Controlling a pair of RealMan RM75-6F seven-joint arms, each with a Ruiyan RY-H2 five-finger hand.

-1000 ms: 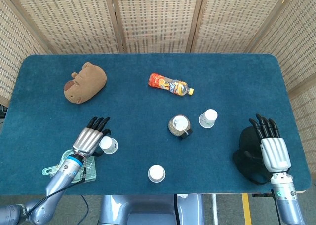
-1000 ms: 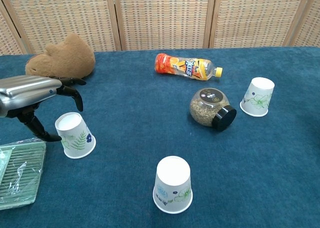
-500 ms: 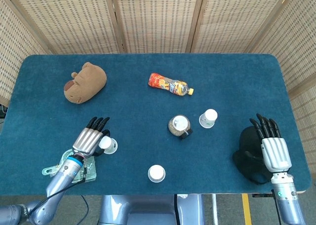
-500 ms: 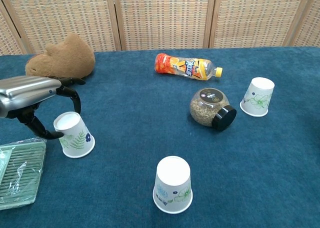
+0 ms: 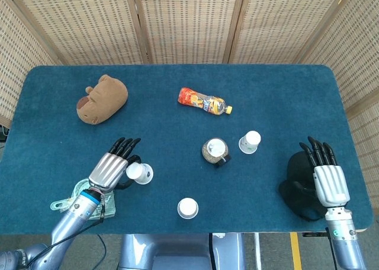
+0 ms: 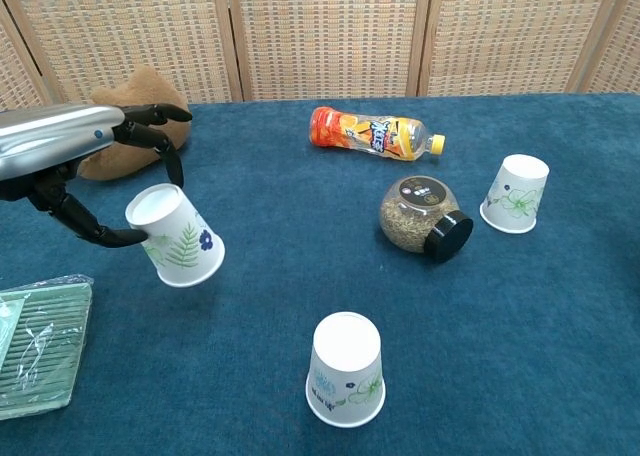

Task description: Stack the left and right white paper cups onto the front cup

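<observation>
Cups are what I am stacking: my left hand [image 6: 85,181] pinches the left cup [image 6: 176,235] between thumb and fingers, lifted off the blue table [image 5: 284,98] and tilted, its closed white base toward the upper left of the chest view and its open mouth toward the lower right. The front cup [image 6: 346,369] stands upside down at the bottom centre of that frame, down and to the right of the held cup, well apart from it. I judge the coming move turns on that diagonal: the held cup's long axis already leans roughly toward the front cup, so it needs carrying down-right and righting before it can drop over the base. In the head view the left hand [image 5: 111,169] sits at the lower left, plainly nearer the front cup [image 5: 188,208] than my right hand [image 5: 326,178], which rests at the lower right edge with fingers spread, holding nothing. The right cup [image 5: 250,142] waits untouched right of centre.
</observation>
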